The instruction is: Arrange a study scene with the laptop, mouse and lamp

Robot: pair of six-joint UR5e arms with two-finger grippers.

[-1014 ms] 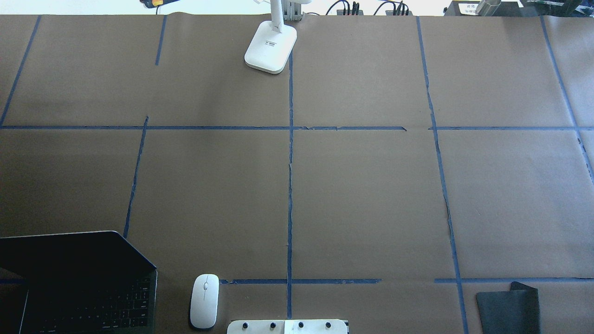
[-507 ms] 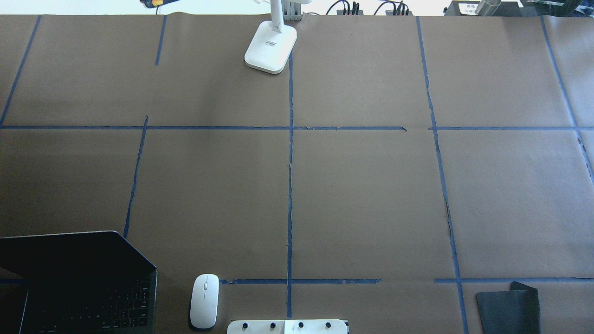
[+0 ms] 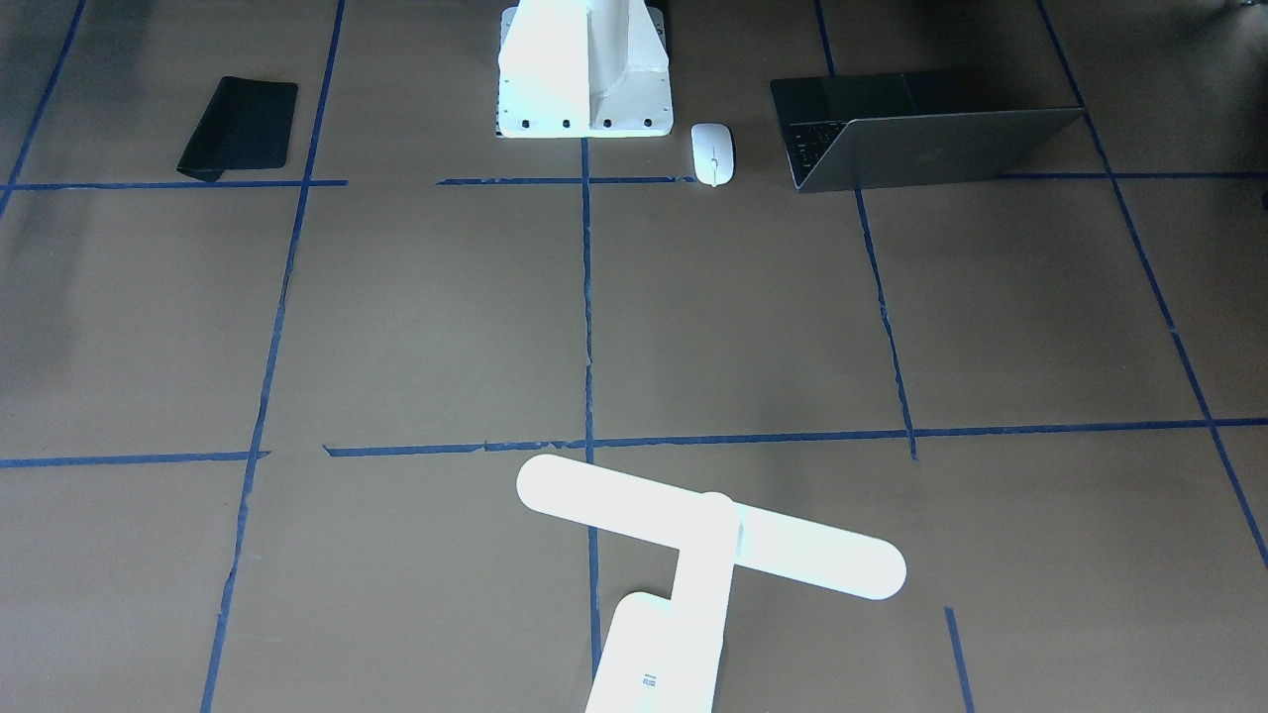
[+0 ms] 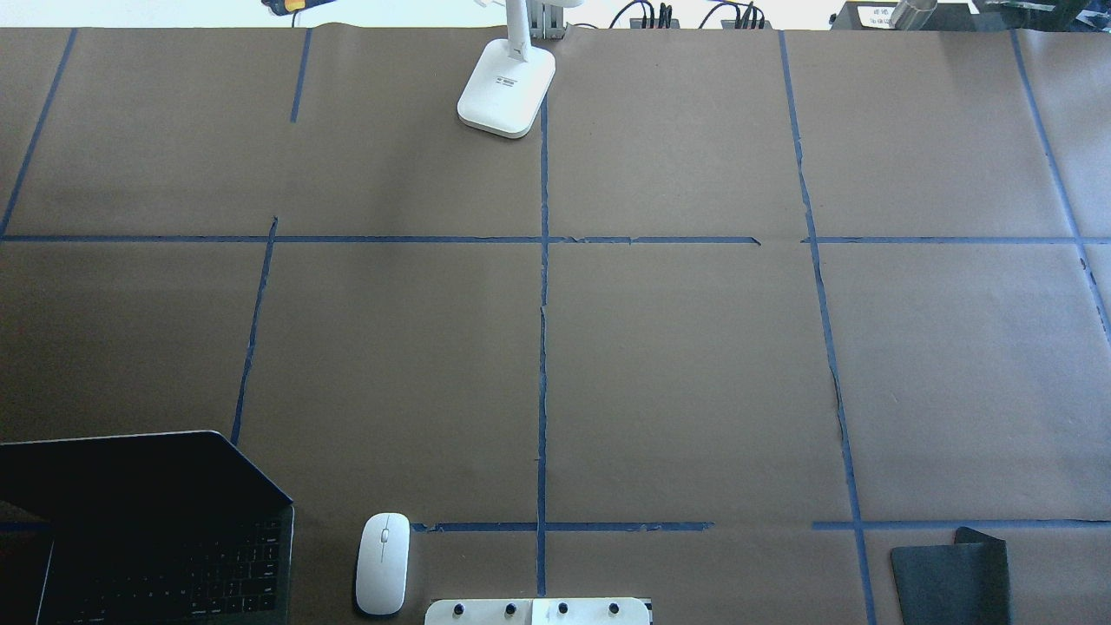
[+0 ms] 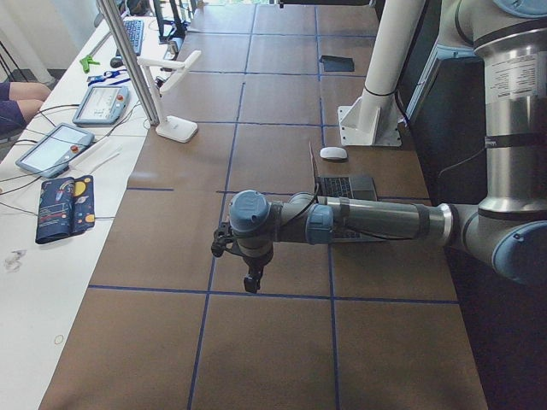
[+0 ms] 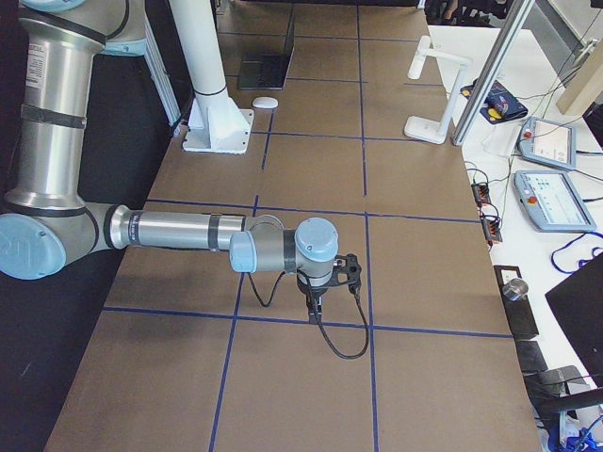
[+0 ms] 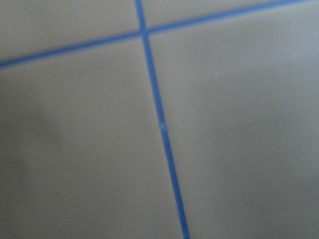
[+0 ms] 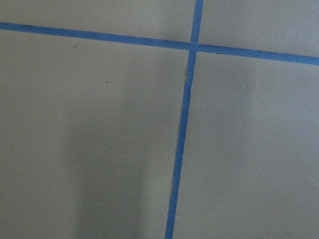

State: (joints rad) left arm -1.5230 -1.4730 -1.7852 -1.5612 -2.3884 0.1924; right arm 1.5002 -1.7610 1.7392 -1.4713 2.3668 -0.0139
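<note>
The grey laptop (image 4: 147, 521) stands open at the near left corner of the table, also in the front view (image 3: 921, 134). The white mouse (image 4: 383, 562) lies just to its right, beside the pedestal. The white lamp (image 3: 708, 535) stands at the far edge near the middle; only its base (image 4: 506, 87) shows from overhead. My left gripper (image 5: 252, 278) hangs over bare paper off the table's left end, to the left of the laptop. My right gripper (image 6: 314, 306) hangs over bare paper at the right end. I cannot tell whether either is open or shut. Both wrist views show only paper and blue tape.
A black pad (image 4: 950, 577) lies at the near right corner. The white bolted pedestal (image 3: 584, 74) stands at the near middle edge. Blue tape lines divide the brown paper into squares. Tablets and cables lie on a side bench (image 5: 77, 145) beyond the far edge.
</note>
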